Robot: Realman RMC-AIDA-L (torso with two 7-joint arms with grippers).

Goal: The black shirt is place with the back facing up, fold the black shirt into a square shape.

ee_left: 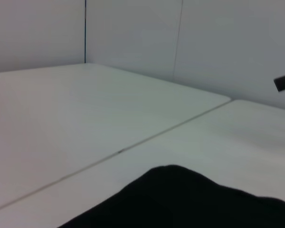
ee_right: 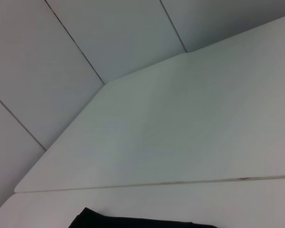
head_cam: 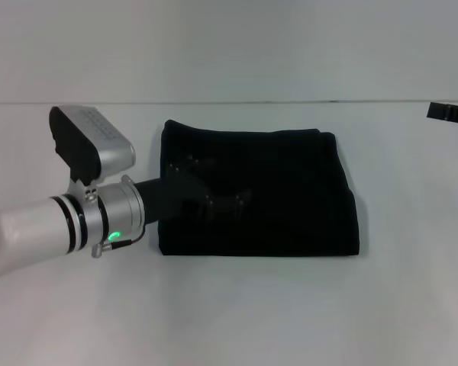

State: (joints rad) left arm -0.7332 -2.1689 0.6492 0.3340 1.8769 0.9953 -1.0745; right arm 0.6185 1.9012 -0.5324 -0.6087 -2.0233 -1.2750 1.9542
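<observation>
Black shirt (head_cam: pixel 282 194): folded into near-square block at centre of white surface (head_cam: pixel 229 313), long axis 9-to-3 o'clock, flat. Left hand (head_cam: pixel 214 197): over shirt's 9 o'clock half, black against black, open, gripping nothing. Right hand (head_cam: pixel 450 112): at 2 o'clock edge, well apart.

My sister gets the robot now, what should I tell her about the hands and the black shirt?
Left gripper: reached out over the left half of the black shirt, low over the cloth. Its black fingers blend into the fabric, but it is open and grips nothing.
Right gripper: parked at the far right edge of the table, away from the shirt.
Shirt: lies flat mid-table, already a compact, roughly square bundle with layered edges on the right side. No lettering shows.
Done: the folding looks nearly complete.
Left: probably lifting the left arm clear and checking the edges are neat.
</observation>
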